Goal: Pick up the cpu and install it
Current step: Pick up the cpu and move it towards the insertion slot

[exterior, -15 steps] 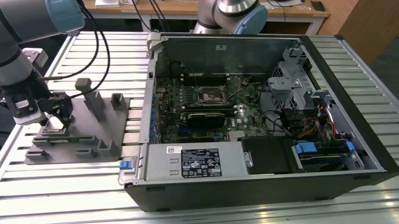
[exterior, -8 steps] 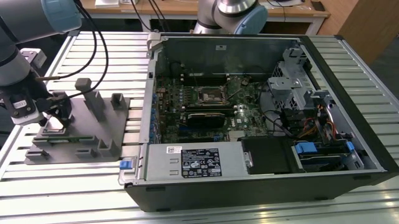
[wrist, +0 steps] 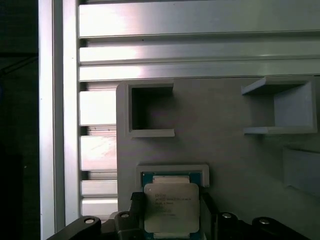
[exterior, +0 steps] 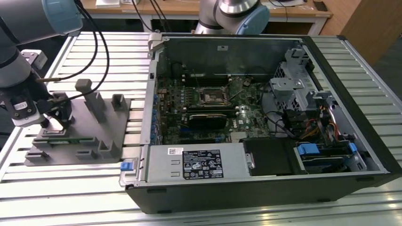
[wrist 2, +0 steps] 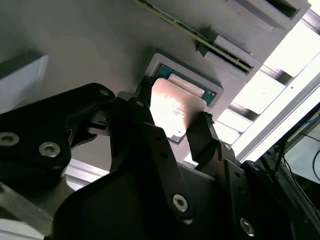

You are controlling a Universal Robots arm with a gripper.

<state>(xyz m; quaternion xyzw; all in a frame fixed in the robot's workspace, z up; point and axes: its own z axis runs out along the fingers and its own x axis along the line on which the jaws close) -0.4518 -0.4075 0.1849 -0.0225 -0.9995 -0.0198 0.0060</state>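
Note:
The cpu [wrist 2: 172, 107], a thin square chip with a pale metal top, sits over a square pocket [wrist: 172, 170] of the grey fixture [exterior: 94, 141]. My gripper [wrist 2: 175, 102] has come down on it at the exterior view's left, and its black fingers [wrist 2: 200, 142] press against two opposite edges of the chip. In the first wrist view the cpu [wrist: 171, 207] lies between the gripper's [wrist: 171, 201] two fingertips, with the pocket's grey edge showing beyond it. The dark motherboard socket [exterior: 212, 96] is inside the open computer case.
Upright grey posts [exterior: 94, 101] and small blocks rise from the fixture close to my gripper [exterior: 55, 123]. A memory stick lies in a slot of the fixture [wrist 2: 200, 37]. The open case [exterior: 264, 117] fills the slatted table's [exterior: 63, 188] middle and right, with drive cages and cables inside.

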